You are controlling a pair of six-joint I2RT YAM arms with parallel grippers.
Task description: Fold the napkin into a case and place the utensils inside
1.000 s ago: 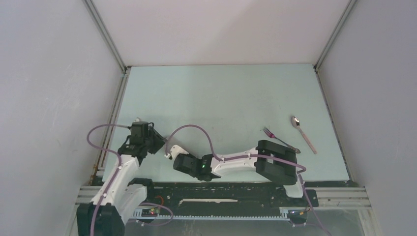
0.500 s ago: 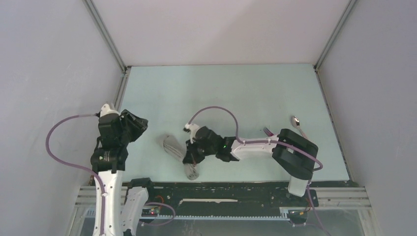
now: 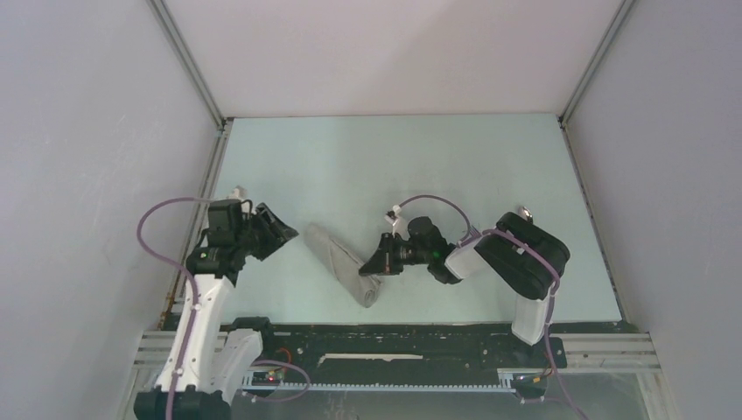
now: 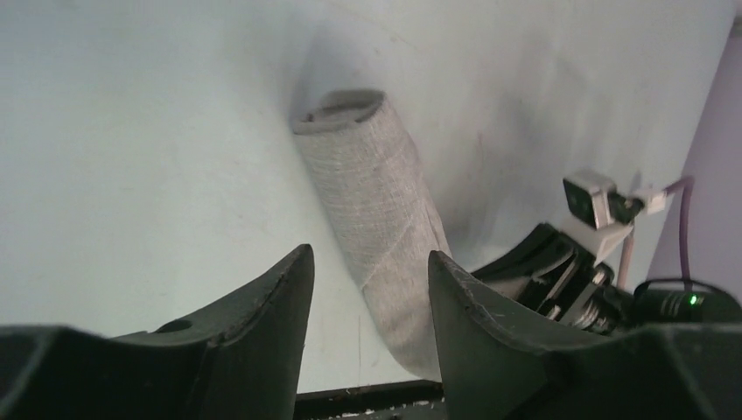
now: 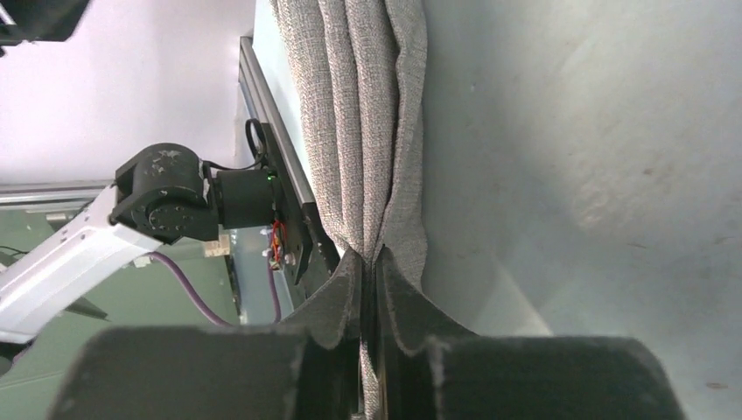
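Observation:
The napkin, folded into a narrow grey-beige case, lies slantwise near the table's front edge. My right gripper is shut on its near-right end; in the right wrist view the fingertips pinch a fold of the cloth. My left gripper is open, just left of the case's far end and apart from it. In the left wrist view the case lies beyond the open left gripper. Of the utensils, only the spoon's bowl and the fork's tines peek out behind the right arm.
The right arm's bulky link hangs over the right part of the table. Grey walls enclose the table on three sides. A black rail runs along the front edge, close to the case's near end.
The right gripper has pulled the folded cloth to the right and away from the front edge. The left arm swung in toward the cloth and its jaws opened wider.

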